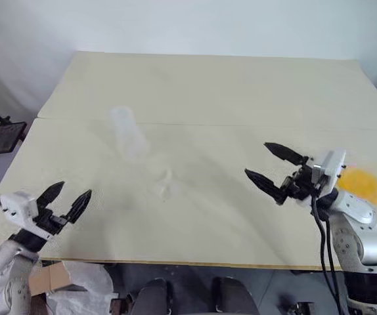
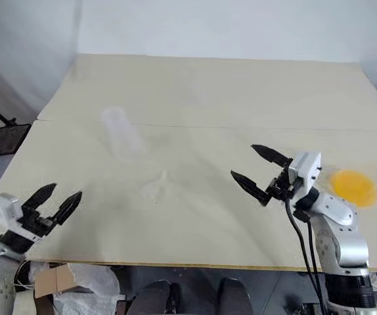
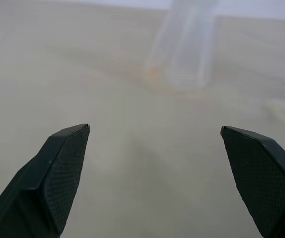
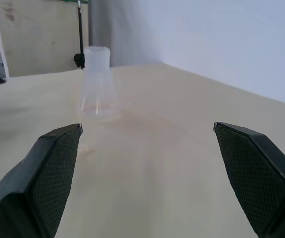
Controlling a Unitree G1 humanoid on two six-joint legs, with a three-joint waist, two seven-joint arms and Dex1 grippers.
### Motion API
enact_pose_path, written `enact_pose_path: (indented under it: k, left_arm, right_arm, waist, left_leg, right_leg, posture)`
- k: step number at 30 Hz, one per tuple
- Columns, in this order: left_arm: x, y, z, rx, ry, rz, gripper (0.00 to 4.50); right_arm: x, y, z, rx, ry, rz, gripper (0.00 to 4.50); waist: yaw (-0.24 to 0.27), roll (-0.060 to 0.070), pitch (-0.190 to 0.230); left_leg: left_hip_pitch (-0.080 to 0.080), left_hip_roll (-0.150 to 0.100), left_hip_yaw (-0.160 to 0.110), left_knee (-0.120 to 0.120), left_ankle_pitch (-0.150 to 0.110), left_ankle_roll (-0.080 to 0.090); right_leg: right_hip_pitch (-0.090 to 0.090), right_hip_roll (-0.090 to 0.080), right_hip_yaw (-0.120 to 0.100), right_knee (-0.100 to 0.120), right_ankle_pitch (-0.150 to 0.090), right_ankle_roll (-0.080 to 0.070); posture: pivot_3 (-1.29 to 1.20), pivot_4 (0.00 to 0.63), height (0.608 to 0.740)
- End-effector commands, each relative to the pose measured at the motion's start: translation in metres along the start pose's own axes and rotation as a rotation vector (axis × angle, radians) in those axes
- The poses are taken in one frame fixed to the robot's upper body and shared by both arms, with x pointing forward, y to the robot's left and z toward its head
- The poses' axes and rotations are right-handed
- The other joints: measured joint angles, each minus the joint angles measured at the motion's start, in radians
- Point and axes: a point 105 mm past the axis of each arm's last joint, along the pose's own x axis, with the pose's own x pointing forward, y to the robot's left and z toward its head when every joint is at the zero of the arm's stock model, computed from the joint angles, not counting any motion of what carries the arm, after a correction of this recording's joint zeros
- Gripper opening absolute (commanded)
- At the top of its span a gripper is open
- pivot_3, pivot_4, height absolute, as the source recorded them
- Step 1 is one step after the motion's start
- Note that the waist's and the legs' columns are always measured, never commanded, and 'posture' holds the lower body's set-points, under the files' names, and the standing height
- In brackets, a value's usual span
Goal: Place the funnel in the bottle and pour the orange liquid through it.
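Fingers of both grippers, left (image 1: 70,193) and right (image 1: 272,164), spread wide and empty over pale table (image 1: 215,92), white wall (image 1: 175,26) behind.

Pale beige table (image 1: 208,85), seam across its width. Bottle (image 1: 128,133) upright just in front of the seam. Funnel (image 1: 167,182) near the bottle, toward the front edge. Orange liquid (image 1: 361,184) far right of the bottle.

Each shiny silver arm ends in a white block and a gripper, left gripper (image 1: 65,195) and right gripper (image 1: 268,163), with pointy black fingers, and black cables run down the right arm.
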Motion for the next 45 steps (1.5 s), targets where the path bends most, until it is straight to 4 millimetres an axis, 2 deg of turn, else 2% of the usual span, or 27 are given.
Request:
enact_pose_path:
  k: [1, 5, 8, 10, 12, 16, 17, 23, 28, 31, 36, 38, 41, 43, 45]
  left_arm:
    - [0.0, -0.006, 0.008, 0.04, -0.035, 0.005, 4.5]
    - [0.033, -0.022, 0.019, 0.0, -0.064, -0.066, 4.5]
    - [0.08, -0.032, 0.042, 0.001, -0.138, -0.111, 4.5]
    - [0.103, -0.038, 0.05, 0.029, -0.139, -0.15, 4.5]
    - [0.117, -0.041, 0.054, 0.047, -0.129, -0.174, 4.5]
    - [0.16, -0.047, 0.077, 0.058, -0.175, -0.188, 4.5]
    - [0.165, -0.048, 0.079, 0.062, -0.173, -0.189, 4.5]
    - [0.184, -0.066, 0.084, 0.054, -0.198, -0.263, 4.5]
    - [0.192, -0.064, 0.08, 0.066, -0.188, -0.258, 4.5]
    - [0.193, -0.066, 0.086, 0.065, -0.224, -0.279, 3.89]
    - [0.192, -0.07, 0.09, 0.079, -0.26, -0.308, 2.41]
    - [0.192, -0.071, 0.091, 0.086, -0.27, -0.314, 2.37]
    - [0.191, -0.082, 0.098, 0.101, -0.311, -0.369, 2.37]
    - [0.191, -0.099, 0.105, 0.125, -0.34, -0.448, 2.37]
    - [0.189, -0.127, 0.111, 0.166, -0.355, -0.58, 2.37]
  right_arm:
    - [0.002, -0.001, 0.004, -0.026, -0.006, 0.003, 4.44]
    - [-0.005, -0.004, -0.001, -0.031, 0.019, -0.001, 4.44]
    - [-0.011, -0.003, -0.007, -0.026, 0.044, -0.004, 4.44]
    - [-0.012, -0.002, -0.01, -0.024, 0.051, -0.009, 4.44]
    - [-0.012, -0.002, -0.011, -0.022, 0.051, -0.016, 4.44]
    - [-0.01, -0.006, -0.01, -0.027, 0.03, -0.052, 4.44]
    - [-0.01, -0.006, -0.01, -0.028, 0.026, -0.056, 4.44]
    - [-0.01, -0.001, -0.012, -0.021, 0.023, -0.066, 4.44]
    - [-0.013, -0.002, -0.012, -0.02, 0.017, -0.091, 4.44]
    - [-0.014, -0.001, -0.014, -0.023, 0.013, -0.104, 4.5]
    - [-0.014, 0.003, -0.017, -0.023, 0.009, -0.115, 4.5]
    - [-0.015, 0.005, -0.019, -0.022, 0.01, -0.117, 4.5]
    - [-0.018, 0.005, -0.02, -0.021, 0.016, -0.132, 4.5]
    - [-0.023, 0.005, -0.02, -0.028, 0.026, -0.154, 4.5]
    - [-0.032, 0.003, -0.018, -0.042, 0.042, -0.19, 4.5]
  waist:
    - [0.009, 0.0, 0.0]
    - [0.023, 0.0, 0.0]
    - [0.025, -0.001, 0.0]
    - [0.02, -0.001, 0.0]
    - [0.012, -0.001, 0.0]
    - [-0.002, -0.002, 0.001]
    - [-0.003, -0.002, 0.001]
    - [-0.003, -0.002, 0.001]
    - [-0.002, -0.003, 0.001]
    - [-0.001, -0.003, 0.001]
    - [-0.001, -0.003, 0.001]
    - [-0.001, -0.003, 0.001]
    - [-0.001, -0.003, 0.001]
    - [0.002, -0.003, 0.001]
    - [0.01, -0.003, 0.001]
  left_leg:
    - [-0.001, 0.0, 0.0, 0.001, 0.0, 0.0]
    - [-0.001, -0.001, -0.001, 0.004, -0.001, 0.0]
    - [-0.001, -0.001, -0.001, 0.005, -0.001, 0.0]
    - [-0.001, -0.001, -0.001, 0.007, 0.0, 0.0]
    - [0.0, -0.001, 0.001, 0.007, 0.0, 0.0]
    - [-0.001, 0.0, 0.002, 0.005, 0.0, 0.0]
    - [-0.002, 0.001, 0.002, 0.006, 0.0, 0.0]
    - [-0.002, 0.0, 0.001, 0.007, 0.0, 0.0]
    - [-0.003, 0.001, 0.001, 0.009, 0.0, 0.0]
    - [-0.003, 0.001, 0.001, 0.009, 0.0, 0.0]
    - [-0.003, 0.0, 0.001, 0.009, 0.0, 0.0]
    - [-0.003, 0.0, 0.001, 0.009, 0.0, 0.0]
    - [-0.003, 0.0, 0.001, 0.009, 0.0, 0.0]
    - [-0.003, 0.0, 0.001, 0.009, 0.0, 0.0]
    - [-0.003, 0.0, 0.0, 0.009, 0.0, 0.0]
  right_leg:
    - [0.0, -0.001, 0.0, 0.0, 0.0, 0.0]
    - [0.001, -0.005, 0.0, -0.003, 0.0, 0.0]
    - [0.001, -0.005, -0.001, -0.002, 0.0, 0.0]
    - [0.001, 0.001, -0.003, 0.004, 0.0, 0.0]
    - [0.001, 0.002, -0.002, 0.005, 0.0, 0.0]
    - [-0.002, 0.004, -0.006, 0.005, 0.0, 0.0]
    - [-0.002, 0.004, -0.008, 0.005, 0.0, 0.0]
    - [-0.001, 0.003, -0.01, 0.005, 0.0, 0.0]
    - [-0.001, 0.003, -0.01, 0.005, 0.0, 0.0]
    - [-0.001, 0.003, -0.01, 0.005, 0.0, 0.0]
    - [-0.001, 0.003, -0.01, 0.005, 0.0, 0.0]
    - [-0.001, 0.003, -0.01, 0.005, 0.0, 0.0]
    - [-0.001, 0.003, -0.01, 0.005, 0.0, 0.0]
    - [-0.001, 0.003, -0.01, 0.005, 0.0, 0.0]
    - [-0.001, 0.003, -0.01, 0.005, 0.0, 0.0]
  posture:
    - [0.0, 0.15, 0.74]
    - [0.0, 0.15, 0.74]
    - [0.0, 0.15, 0.74]
    - [0.0, 0.15, 0.74]
    - [0.0, 0.15, 0.74]
    - [0.0, 0.15, 0.74]
    - [0.0, 0.15, 0.74]
    - [0.0, 0.15, 0.74]
    - [0.0, 0.15, 0.74]
    - [0.0, 0.15, 0.74]
    - [0.0, 0.15, 0.74]
    - [0.0, 0.15, 0.74]
    - [0.0, 0.15, 0.74]
    - [0.0, 0.15, 0.74]
    - [0.0, 0.15, 0.74]
